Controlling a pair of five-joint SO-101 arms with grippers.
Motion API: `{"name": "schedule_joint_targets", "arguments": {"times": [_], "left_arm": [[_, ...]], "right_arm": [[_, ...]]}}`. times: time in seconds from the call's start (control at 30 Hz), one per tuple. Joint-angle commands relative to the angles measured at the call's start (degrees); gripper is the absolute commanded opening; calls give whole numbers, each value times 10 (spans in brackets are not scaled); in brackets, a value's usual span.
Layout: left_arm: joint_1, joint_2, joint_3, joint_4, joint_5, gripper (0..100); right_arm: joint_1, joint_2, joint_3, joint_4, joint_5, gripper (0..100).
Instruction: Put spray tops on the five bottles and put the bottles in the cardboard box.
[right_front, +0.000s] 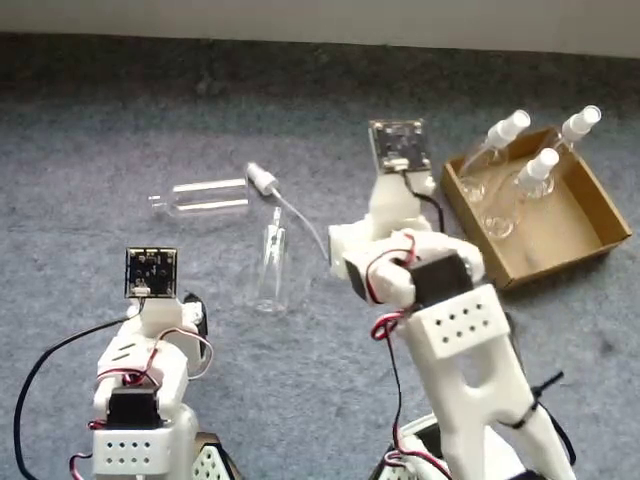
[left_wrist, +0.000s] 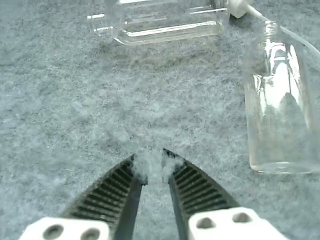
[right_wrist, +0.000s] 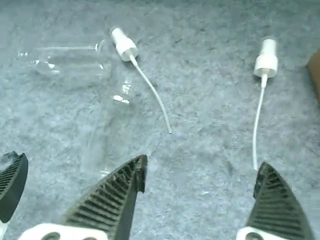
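Observation:
Two clear bottles without tops lie on the grey carpet: one (right_front: 205, 197) (left_wrist: 165, 22) (right_wrist: 65, 60) sideways at the back, the other (right_front: 272, 265) (left_wrist: 282, 110) (right_wrist: 107, 140) with its base toward the arms. A white spray top (right_front: 262, 178) (right_wrist: 124, 47) with a long tube lies between them. A second spray top (right_wrist: 265, 60) lies farther right. The cardboard box (right_front: 580, 235) holds three capped bottles (right_front: 505, 170). My left gripper (left_wrist: 152, 165) is shut and empty, low over the carpet, short of both bottles. My right gripper (right_wrist: 202, 165) is open wide between the two spray tops' tubes.
The left arm (right_front: 150, 330) stands at the front left, the right arm (right_front: 410, 260) in the middle beside the box. A dark ribbed finger (right_wrist: 10, 180) shows at the right wrist view's edge. Bare carpet lies left and in front.

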Motion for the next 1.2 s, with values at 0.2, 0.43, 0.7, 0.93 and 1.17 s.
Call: {"name": "schedule_joint_targets", "arguments": {"times": [0.2, 0.43, 0.7, 0.93, 1.17], "left_arm": [[-36, -3, 11, -3, -4, 5], [-36, -3, 12, -3, -4, 5], [-37, -3, 12, -3, -4, 5], [-36, -3, 12, -3, -4, 5], [-36, -2, 12, -2, -4, 5]], "right_arm": [[-98, 232, -175, 6, -74, 307], [-138, 400, -293, 7, -106, 307], [-142, 522, -365, 1, -105, 307], [-149, 593, -399, 0, -109, 307], [-149, 644, -395, 6, -107, 303]]}}
